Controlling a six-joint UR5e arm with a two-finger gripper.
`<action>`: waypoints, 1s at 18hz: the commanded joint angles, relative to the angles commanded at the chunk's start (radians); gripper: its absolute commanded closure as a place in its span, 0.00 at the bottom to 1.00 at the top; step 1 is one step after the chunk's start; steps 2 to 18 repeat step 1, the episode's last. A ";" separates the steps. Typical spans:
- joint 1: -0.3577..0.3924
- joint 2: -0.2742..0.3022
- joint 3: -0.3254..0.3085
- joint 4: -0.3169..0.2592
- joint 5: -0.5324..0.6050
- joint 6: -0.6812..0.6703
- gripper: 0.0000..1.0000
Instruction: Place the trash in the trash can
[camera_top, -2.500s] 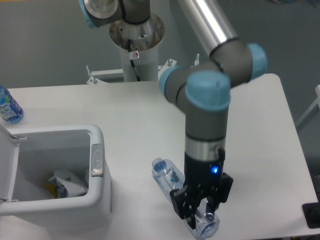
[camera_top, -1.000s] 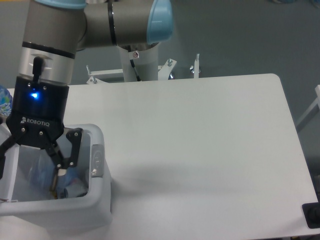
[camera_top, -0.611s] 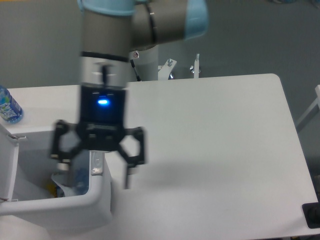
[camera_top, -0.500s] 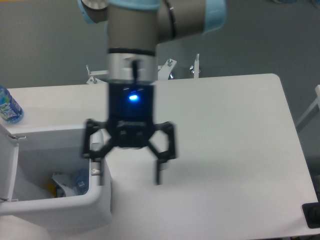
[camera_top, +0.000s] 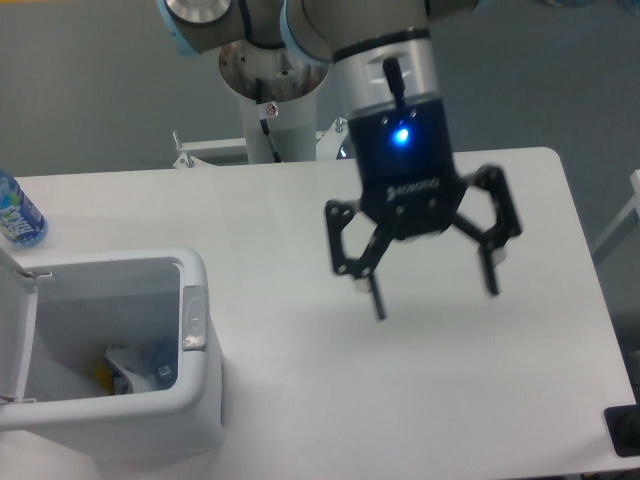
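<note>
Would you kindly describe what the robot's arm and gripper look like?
The arm is silver-grey metal with pale blue joint caps. The gripper is black, with pale lettering and a glowing blue light on its body, a black cable running down to it, and two slim linkage fingers with pale pads.

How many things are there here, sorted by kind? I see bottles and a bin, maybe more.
Bottles: 2 (a clear bottle lying in the bin, a bright blue-labelled bottle at the table's left edge)
Wrappers: 1 (white wrapper in the bin)
Bins: 1 (white trash can)
Robot grippers: 1 (gripper, open and empty)
Total: 5
</note>
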 joint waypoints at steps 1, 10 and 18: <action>0.002 0.011 -0.005 -0.038 0.002 0.054 0.00; 0.002 0.011 -0.005 -0.038 0.002 0.054 0.00; 0.002 0.011 -0.005 -0.038 0.002 0.054 0.00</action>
